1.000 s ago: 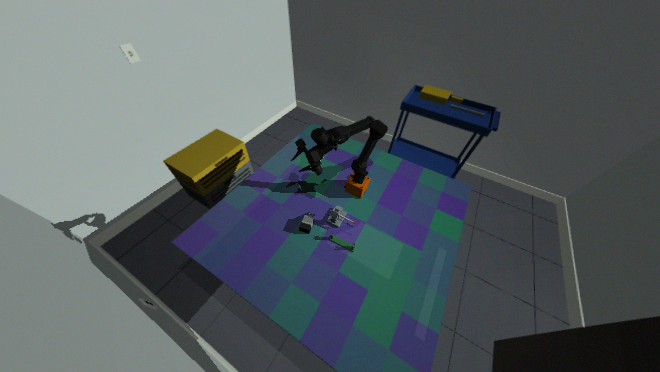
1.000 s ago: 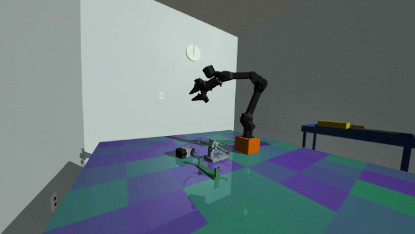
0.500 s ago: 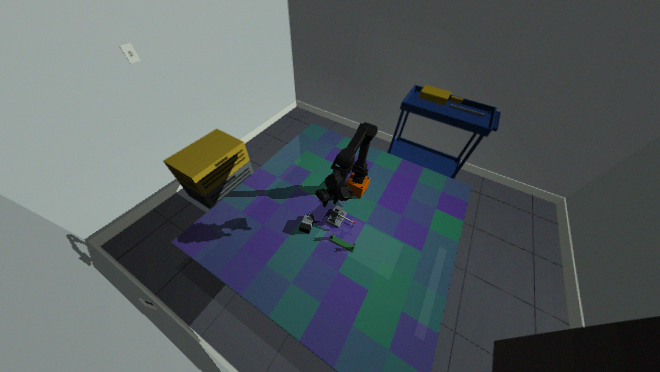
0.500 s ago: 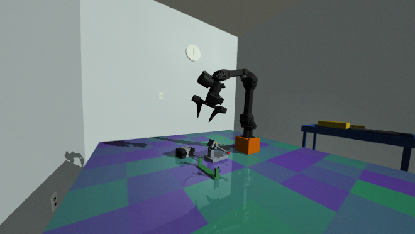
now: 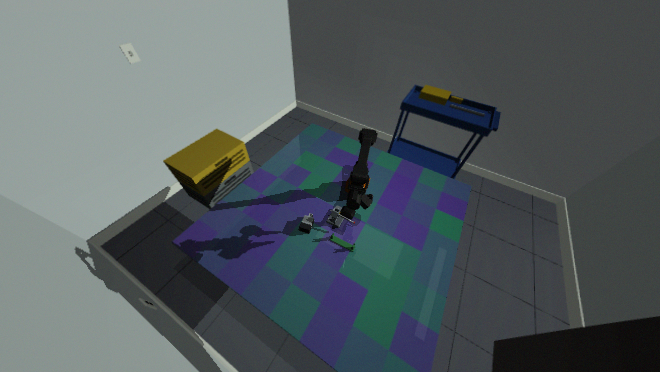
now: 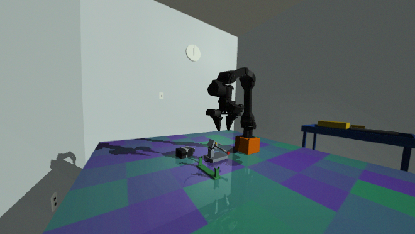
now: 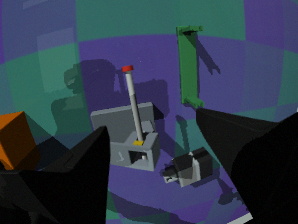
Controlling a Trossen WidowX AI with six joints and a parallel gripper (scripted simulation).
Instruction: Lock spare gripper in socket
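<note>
Your black two-fingered gripper [image 6: 223, 130] [image 7: 153, 123] hangs fingertips-down above the work, its fingers well apart with nothing between them. Behind it in the exterior view, you have the jointed black arm [image 6: 248, 100] [image 5: 364, 152] on its orange block base [image 6: 252, 146] [image 7: 11, 137]. Below the gripper sits the grey angular mount [image 5: 336, 217] [image 6: 215, 157] [image 7: 121, 120], and below to one side lies the green two-post stand [image 5: 342, 243] [image 6: 208, 172] [image 7: 188, 67]. Near the mount, also lower than your fingers, rests the black-and-grey spare gripper [image 5: 307, 223] [image 6: 185, 152] [image 7: 153, 123]. The slim grey red-tipped pin [image 6: 227, 152] [image 7: 134, 102] slants out of the mount's socket.
</note>
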